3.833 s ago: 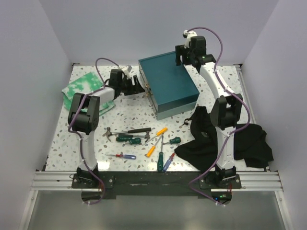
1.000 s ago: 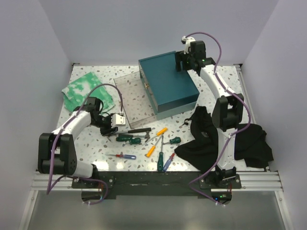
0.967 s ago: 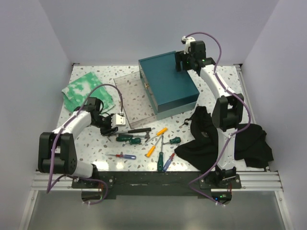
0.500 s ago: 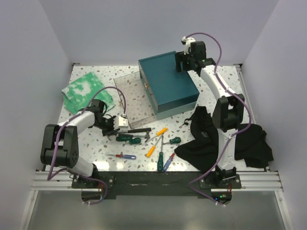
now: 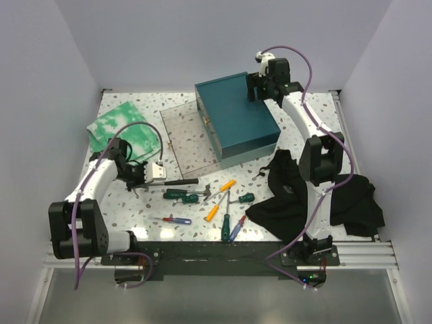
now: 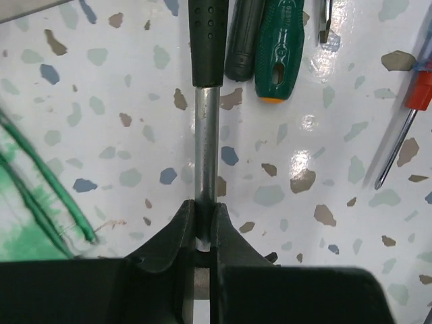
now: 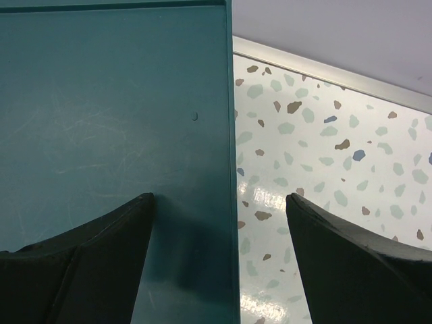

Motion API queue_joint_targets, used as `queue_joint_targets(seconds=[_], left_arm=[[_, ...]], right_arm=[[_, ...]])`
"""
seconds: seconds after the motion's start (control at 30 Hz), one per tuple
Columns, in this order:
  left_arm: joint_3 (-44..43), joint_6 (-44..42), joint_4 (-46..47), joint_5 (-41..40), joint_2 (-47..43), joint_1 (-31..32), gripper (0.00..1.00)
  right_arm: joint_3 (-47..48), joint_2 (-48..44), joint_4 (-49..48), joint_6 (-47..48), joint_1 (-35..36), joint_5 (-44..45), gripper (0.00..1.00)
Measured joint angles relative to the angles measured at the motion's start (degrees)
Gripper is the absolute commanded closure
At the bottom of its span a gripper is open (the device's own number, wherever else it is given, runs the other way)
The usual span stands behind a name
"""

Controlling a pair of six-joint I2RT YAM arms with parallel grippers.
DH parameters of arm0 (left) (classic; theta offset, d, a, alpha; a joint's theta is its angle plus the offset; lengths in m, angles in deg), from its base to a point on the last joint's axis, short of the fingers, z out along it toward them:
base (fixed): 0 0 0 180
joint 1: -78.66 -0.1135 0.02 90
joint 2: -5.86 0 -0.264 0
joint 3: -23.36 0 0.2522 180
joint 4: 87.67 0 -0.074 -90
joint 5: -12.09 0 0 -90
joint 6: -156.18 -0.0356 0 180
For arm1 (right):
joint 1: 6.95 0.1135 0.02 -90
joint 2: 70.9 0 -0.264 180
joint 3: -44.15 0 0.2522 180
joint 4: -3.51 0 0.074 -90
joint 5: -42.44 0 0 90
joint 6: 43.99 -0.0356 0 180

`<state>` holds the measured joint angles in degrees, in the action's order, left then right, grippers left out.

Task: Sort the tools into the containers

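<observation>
steel shaft of the black-handled hammer point(image 6: 206, 135) pinched tight in left fingers point(image 6: 169, 236), on the desk point(image 5: 135, 216) near the clear box point(image 5: 177, 112); right fingers point(image 7: 88, 250) wide over the teal box point(image 5: 236, 115) edge.

Bright, even light from above, with soft short shadows.
The top view is sharp. In the left wrist view the surface point(image 6: 101, 155) has white glare spots and the steel shaft of the hammer point(image 6: 206, 121) shines; the left claw point(image 6: 204, 208) is dark and slightly blurred. The right claw point(image 7: 219, 197) shows only black shapes.
</observation>
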<state>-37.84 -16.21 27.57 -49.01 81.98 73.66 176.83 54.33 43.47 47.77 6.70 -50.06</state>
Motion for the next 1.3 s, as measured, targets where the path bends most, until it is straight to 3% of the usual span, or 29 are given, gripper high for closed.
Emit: queue_joint_targets(seconds=[0.27,0.43,0.6,0.7,0.87,1.13,1.3], left_arm=[[-13.7,-5.9,-9.5,4.3,0.0,-3.3,1.00],[-21.2,-3.0,-7.0,8.4,2.6,-3.3,1.00],[-24.2,5.1,1.9,6.4,10.4,-3.3,1.00],[-29.0,13.1,4.2,5.3,16.4,-3.3,1.00],[-37.9,33.7,13.7,6.9,23.4,-3.2,1.00],[-33.2,69.9,30.6,8.2,23.3,1.1,1.00],[-30.1,86.7,35.8,7.5,23.2,3.2,1.00]], right_arm=[[0.0,0.0,0.0,0.0,0.0,0.0,0.18],[0.0,0.0,0.0,0.0,0.0,0.0,0.18],[0.0,0.0,0.0,0.0,0.0,0.0,0.18],[-0.2,0.0,-0.1,0.0,0.0,0.0,0.17],[-0.9,-0.5,-0.6,0.0,0.0,0.1,0.17],[-1.2,-0.7,-0.6,0.0,0.0,0.3,0.17],[-1.5,-0.8,-0.7,0.0,0.0,0.3,0.17]])
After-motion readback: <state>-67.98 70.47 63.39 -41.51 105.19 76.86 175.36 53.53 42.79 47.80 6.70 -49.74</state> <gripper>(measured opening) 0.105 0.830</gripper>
